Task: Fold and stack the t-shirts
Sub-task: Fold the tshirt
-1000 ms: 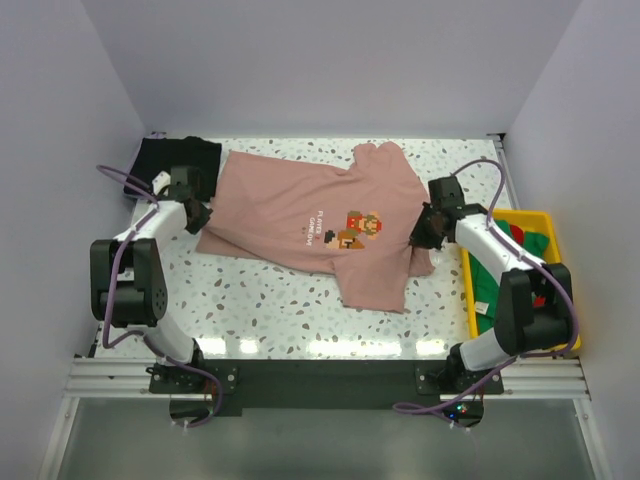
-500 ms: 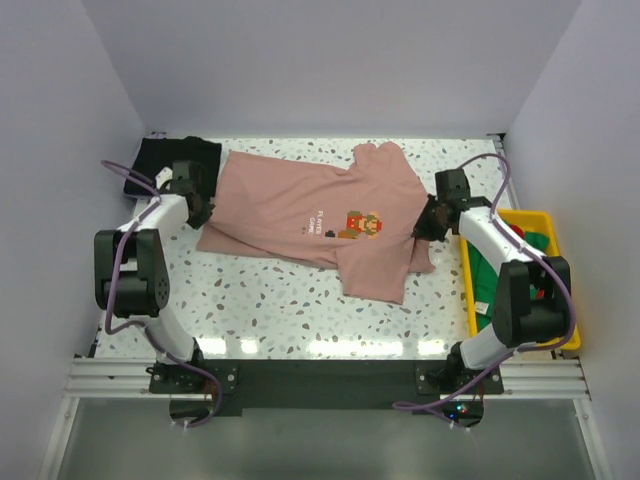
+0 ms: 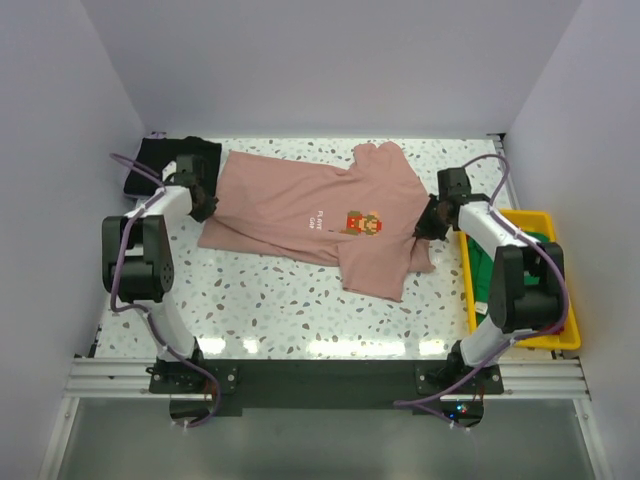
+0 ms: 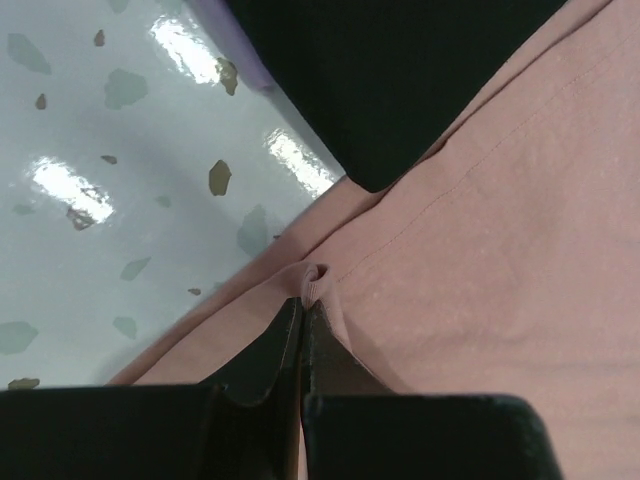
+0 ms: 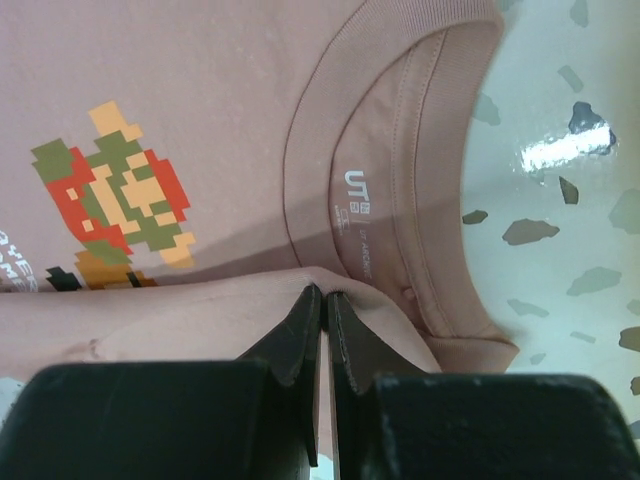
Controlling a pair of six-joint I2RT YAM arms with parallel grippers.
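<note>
Between left pincer (image 3: pixel 203 208) and right pincer (image 3: pixel 428 228), pink t-shirt's held part now farther back

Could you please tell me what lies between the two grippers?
The pink t-shirt fills that whole stretch, as the top view shows; the left gripper and right gripper each pinch its edge.

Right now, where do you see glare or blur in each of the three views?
Top external view: glare strips lie on the terrazzo table along its near edge. Left wrist view: white glare patches on the table; the stitching of the pink t-shirt is sharp. Right wrist view: one glare spot on the table; the collar label reads clearly.
</note>
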